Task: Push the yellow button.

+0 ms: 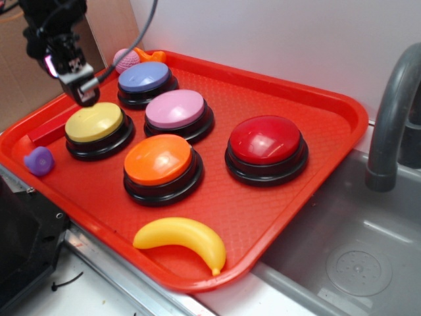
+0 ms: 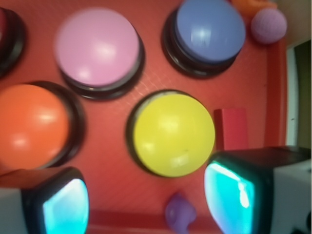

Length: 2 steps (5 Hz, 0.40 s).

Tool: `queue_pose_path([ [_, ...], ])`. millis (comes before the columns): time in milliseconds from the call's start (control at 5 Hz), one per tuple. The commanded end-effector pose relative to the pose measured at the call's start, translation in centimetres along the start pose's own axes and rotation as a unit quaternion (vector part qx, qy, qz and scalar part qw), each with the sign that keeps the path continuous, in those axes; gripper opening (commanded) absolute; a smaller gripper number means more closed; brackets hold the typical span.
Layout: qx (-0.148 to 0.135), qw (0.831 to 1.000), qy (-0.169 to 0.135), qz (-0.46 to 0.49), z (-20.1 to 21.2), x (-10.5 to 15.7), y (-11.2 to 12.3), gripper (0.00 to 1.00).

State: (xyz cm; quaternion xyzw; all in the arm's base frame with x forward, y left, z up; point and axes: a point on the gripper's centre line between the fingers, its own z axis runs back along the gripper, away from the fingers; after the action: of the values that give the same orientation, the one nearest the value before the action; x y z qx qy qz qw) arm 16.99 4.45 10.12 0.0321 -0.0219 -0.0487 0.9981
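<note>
The yellow button (image 1: pixel 95 122) (image 2: pixel 173 133), a pale-yellow dome on a black round base, sits at the left of the red tray (image 1: pixel 302 92). My gripper (image 1: pixel 84 89) hangs above the tray just behind the button's far-left edge, not touching it. In the wrist view my gripper (image 2: pixel 146 202) is open, its two cyan-padded fingers (image 2: pixel 66 207) standing wide apart with nothing between them. The button lies just ahead of the gap, slightly towards the right finger.
Around it stand an orange button (image 1: pixel 159 160), a pink button (image 1: pixel 176 109), a blue button (image 1: pixel 144 78) and a red button (image 1: pixel 266 140). A yellow banana (image 1: pixel 183 237), a purple toy (image 1: pixel 39 160), a red block (image 2: pixel 234 128) and a pink ball (image 1: pixel 125 60) share the tray. A sink and faucet (image 1: pixel 388 125) lie to the right.
</note>
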Motion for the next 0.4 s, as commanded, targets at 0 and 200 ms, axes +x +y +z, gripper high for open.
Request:
queue_pose_path([
  [0, 0.008, 1.0, 0.014, 0.012, -3.2, 0.71, 1.84, 1.0],
  [200, 0.005, 1.0, 0.022, 0.008, -4.15, 0.49, 1.96, 1.0],
])
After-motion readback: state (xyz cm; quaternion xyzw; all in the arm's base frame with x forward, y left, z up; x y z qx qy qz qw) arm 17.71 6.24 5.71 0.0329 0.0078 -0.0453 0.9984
